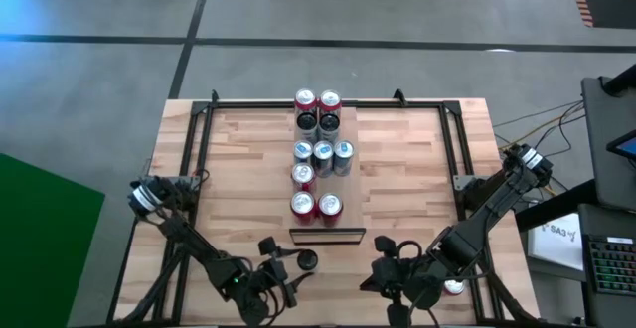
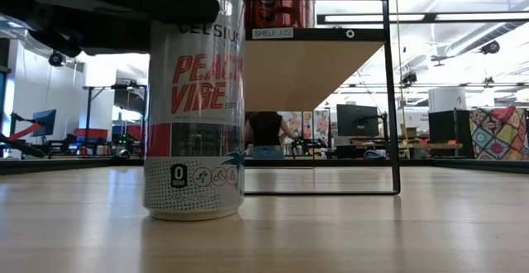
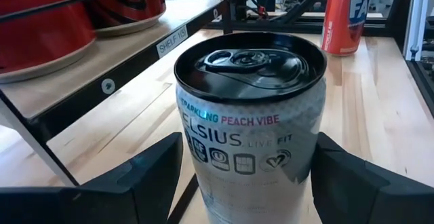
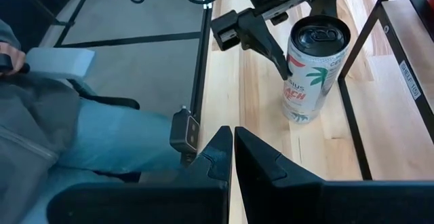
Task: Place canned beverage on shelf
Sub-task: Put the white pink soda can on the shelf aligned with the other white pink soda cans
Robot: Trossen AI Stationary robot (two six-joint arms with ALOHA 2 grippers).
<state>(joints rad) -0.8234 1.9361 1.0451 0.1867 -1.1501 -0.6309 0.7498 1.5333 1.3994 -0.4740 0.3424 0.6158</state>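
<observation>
The left gripper (image 3: pixel 247 176) sits low at the near edge of the table, its two dark fingers (image 3: pixel 146 176) spread wide on either side of a white Celsius Peach Vibe can (image 3: pixel 249 129). The can stands upright on the planked tabletop (image 3: pixel 380 108) between them; whether the pads actually touch its sides cannot be told, though a small gap shows on each flank in the left wrist view. In the high view this can (image 1: pixel 307 260) stands just in front of the near, dark-edged end of the shelf (image 1: pixel 327 235).

The shelf is a raised board of light wood on a thin black frame, labelled at its edge, running away down the middle of the table. Red cans (image 1: pixel 316 205) and blue-and-white cans (image 1: pixel 323 156) already stand on it in a row, with more red ones (image 1: pixel 317 101) at the far end.

A red Fanta can (image 3: pixel 346 15) stands upright on the tabletop, near the right arm. The right gripper (image 4: pixel 232 149) waits at the near right of the table, its fingers pressed together and holding nothing. A person in a grey sleeve and jeans (image 4: pixel 81 136) sits just beyond the table edge.
</observation>
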